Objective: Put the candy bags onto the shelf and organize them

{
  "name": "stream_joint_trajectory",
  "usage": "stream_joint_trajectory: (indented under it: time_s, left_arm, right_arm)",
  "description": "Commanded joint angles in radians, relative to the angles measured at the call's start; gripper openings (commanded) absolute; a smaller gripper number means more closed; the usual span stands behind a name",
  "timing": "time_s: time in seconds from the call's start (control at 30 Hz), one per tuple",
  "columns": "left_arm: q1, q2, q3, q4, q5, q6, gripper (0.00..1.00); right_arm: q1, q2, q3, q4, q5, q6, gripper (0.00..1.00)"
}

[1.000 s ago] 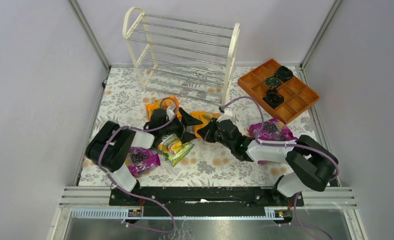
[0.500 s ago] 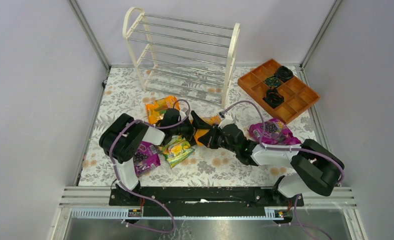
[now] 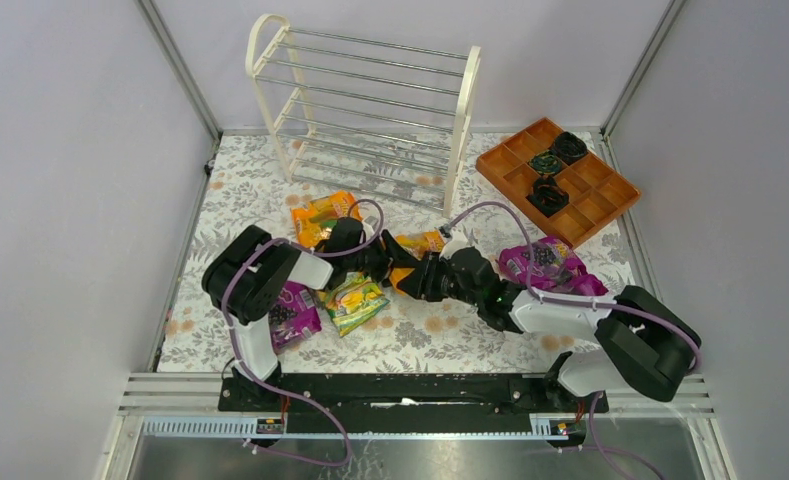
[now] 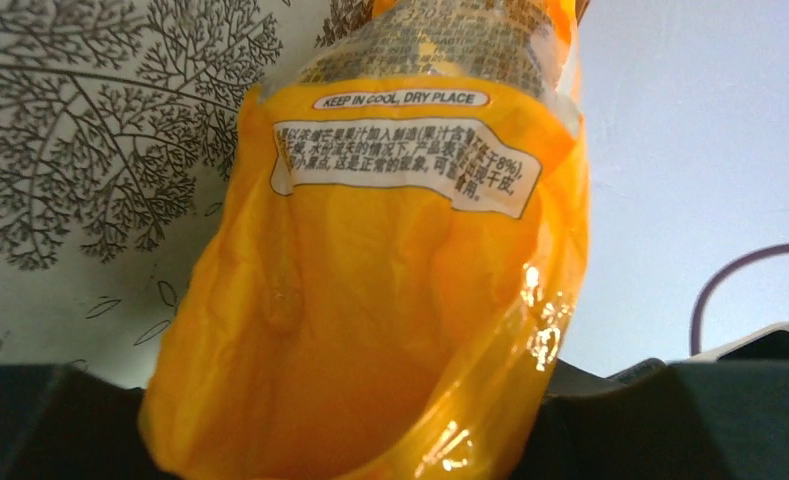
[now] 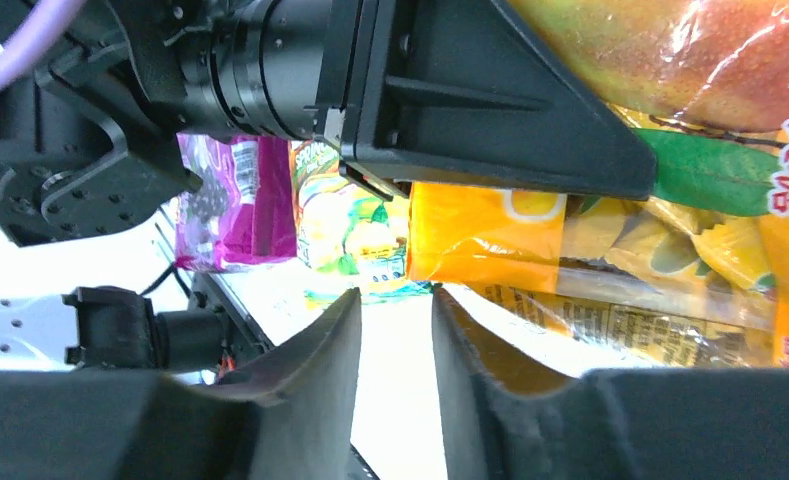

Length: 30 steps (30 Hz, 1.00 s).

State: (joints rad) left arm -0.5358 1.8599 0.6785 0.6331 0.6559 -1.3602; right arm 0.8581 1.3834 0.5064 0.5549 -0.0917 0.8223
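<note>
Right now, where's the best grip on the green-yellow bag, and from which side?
Probably the green-yellow bag's near-right corner, coming from the right. It lies flat, so pinch a thin edge; the left arm hangs over its far side and a purple bag crowds its left.

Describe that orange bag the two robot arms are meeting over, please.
The orange bag is a glossy, crinkled plastic pouch, printed "KEEP IN COOL, DRY PLACE" above a white label of Chinese text. It sits in front of the shelf, pinched between the black fingers of the left gripper. The tips of the right gripper are right beside it; contact is unclear.
</note>
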Motion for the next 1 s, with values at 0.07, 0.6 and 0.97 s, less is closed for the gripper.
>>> stream_joint_trajectory:
  time_s: [0.07,0.6,0.97]
  left_arm:
    - [0.012,-0.098,0.044,-0.109,-0.103,0.149,0.47]
    - [0.017,-0.164,0.085,-0.271,-0.135,0.323,0.43]
    - [0.017,-0.172,0.091,-0.242,-0.099,0.284,0.43]
  right_arm:
    - [0.0,-0.091,0.065,-0.202,0.011,-0.083,0.74]
    - [-0.286,-0.218,0.239,-0.612,-0.001,-0.25,1.0]
    - [-0.489,0.22,0.353,-0.368,-0.365,-0.156,0.85]
